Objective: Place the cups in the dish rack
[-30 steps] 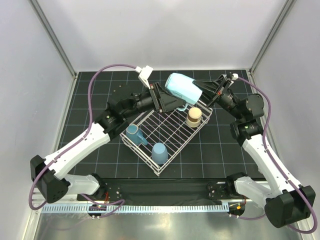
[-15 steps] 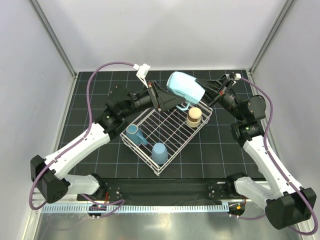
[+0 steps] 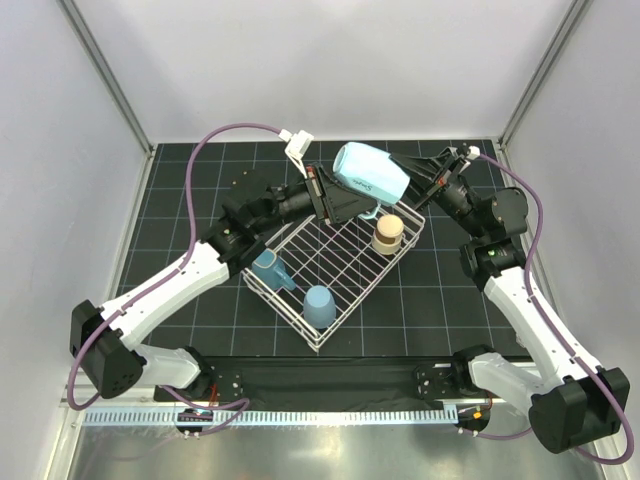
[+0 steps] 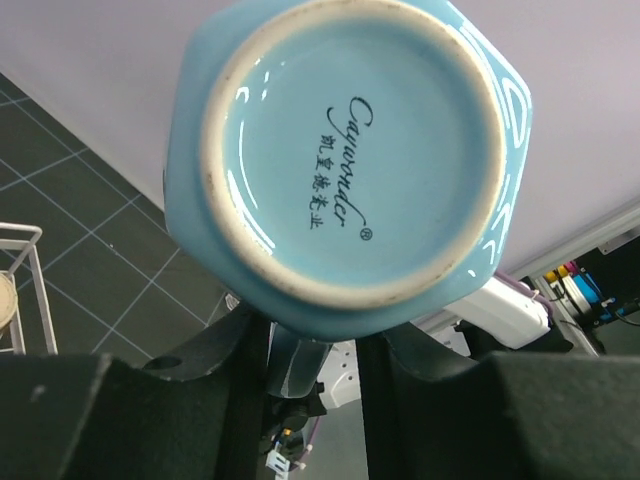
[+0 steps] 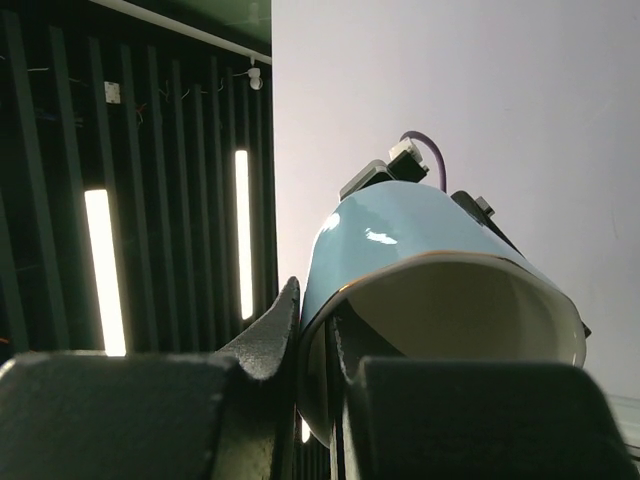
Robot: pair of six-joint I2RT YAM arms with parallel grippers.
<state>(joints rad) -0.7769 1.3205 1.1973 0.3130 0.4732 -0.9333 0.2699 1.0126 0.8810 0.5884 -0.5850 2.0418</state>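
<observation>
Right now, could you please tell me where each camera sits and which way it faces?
Top external: above and behind the bases, looking down on the dish rack; both arms show, left gripper and right gripper meeting at the pale blue mug.
Left wrist: behind the left gripper, facing the mug's underside; its two dark fingers flank the handle.
Right wrist: behind the right gripper, facing the mug's open mouth; its fingers straddle the rim.
Shared: all three show that mug.

Lab test cell: white panel walls (image 3: 350,70), black gridded mat (image 3: 180,250).
</observation>
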